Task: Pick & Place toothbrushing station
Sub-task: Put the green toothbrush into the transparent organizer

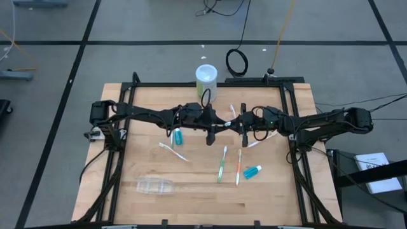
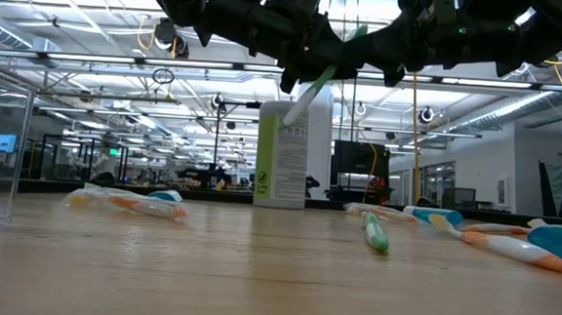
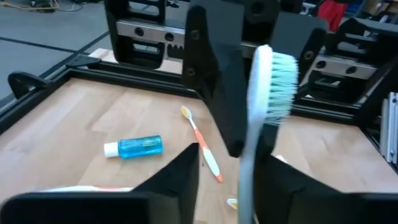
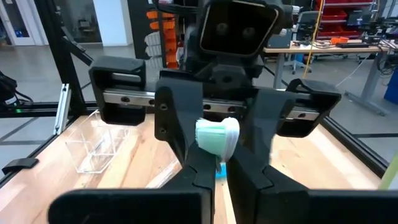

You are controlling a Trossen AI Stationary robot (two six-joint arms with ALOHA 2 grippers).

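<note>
Mid-table, above the board: left gripper (image 1: pixel 210 135) is closing on, and right gripper (image 1: pixel 243 135) clamps, one thin white toothbrush with green bristles (image 1: pixel 227 124). Light, stiff, slick plastic (grip mid-handle, not the soft bristles (image 3: pixel 283 84)); it could swivel between pads.

Both arms are dark, nearly black, built of slim jointed links with thicker blocky housings at the joints. The left arm (image 1: pixel 137 114) and the right arm (image 1: pixel 318 121) each carry thin black cables that loop along the links. Each arm ends in a boxy wrist block with two flat, matte black fingers. The left gripper (image 1: pixel 211 130) has fingers with plain angular edges, like the right gripper (image 1: pixel 243 130). Seen from the right wrist, the opposite wrist carries a rounded black camera housing (image 4: pixel 239 28) with two small round lenses, above a silvery toothed rail (image 4: pixel 127 98).
</note>
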